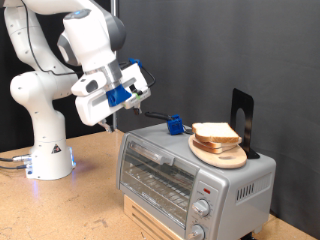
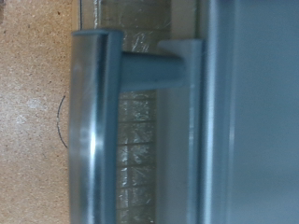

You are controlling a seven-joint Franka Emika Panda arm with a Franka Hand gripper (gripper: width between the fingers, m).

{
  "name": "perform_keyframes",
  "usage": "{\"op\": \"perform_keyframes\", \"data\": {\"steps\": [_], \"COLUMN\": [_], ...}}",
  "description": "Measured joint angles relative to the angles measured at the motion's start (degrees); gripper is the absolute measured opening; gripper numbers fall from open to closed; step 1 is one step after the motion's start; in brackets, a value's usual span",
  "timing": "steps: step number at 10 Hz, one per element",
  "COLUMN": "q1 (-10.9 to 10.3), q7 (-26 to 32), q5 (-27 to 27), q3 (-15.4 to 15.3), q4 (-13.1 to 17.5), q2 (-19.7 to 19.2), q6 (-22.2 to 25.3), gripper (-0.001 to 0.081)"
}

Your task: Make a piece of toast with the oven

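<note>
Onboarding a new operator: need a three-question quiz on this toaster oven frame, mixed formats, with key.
1. True or false: the oven door is shut.
2. Where is the bread? A) on the rack inside the oven B) on the round board on top of the oven C) between the gripper's fingers
3. Fill in: the wrist view is filled by the oven door's bar ____.

Key
1. True. The glass door stands closed, with the gripper hovering above the oven's corner at the exterior view's left, holding nothing.
2. B. The slices sit on the board beside a small blue object.
3. handle.
</note>
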State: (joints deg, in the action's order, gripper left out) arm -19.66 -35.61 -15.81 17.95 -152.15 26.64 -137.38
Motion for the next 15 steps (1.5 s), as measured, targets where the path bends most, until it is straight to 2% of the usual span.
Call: {"op": "perform_keyframes", "data": {"steps": [4,8,12,15], "q1": [0.1,0.1,0.5,2.9], "q7": [-1.6,-1.6,-0.8,-0.7], "q5": [-0.1,-0.1,0.3,4.0], "q3": [0.0,0.0,0.2,0.3], "q4": [-0.1,-0.2,-0.2,-0.2], "q2": [-5.0,-9.6,-9.7,-9.7], "q6": [-5.7,-9.3,-9.8,-9.9], "gripper": [0.0682,0.0682,0.0682,0.0682]}}
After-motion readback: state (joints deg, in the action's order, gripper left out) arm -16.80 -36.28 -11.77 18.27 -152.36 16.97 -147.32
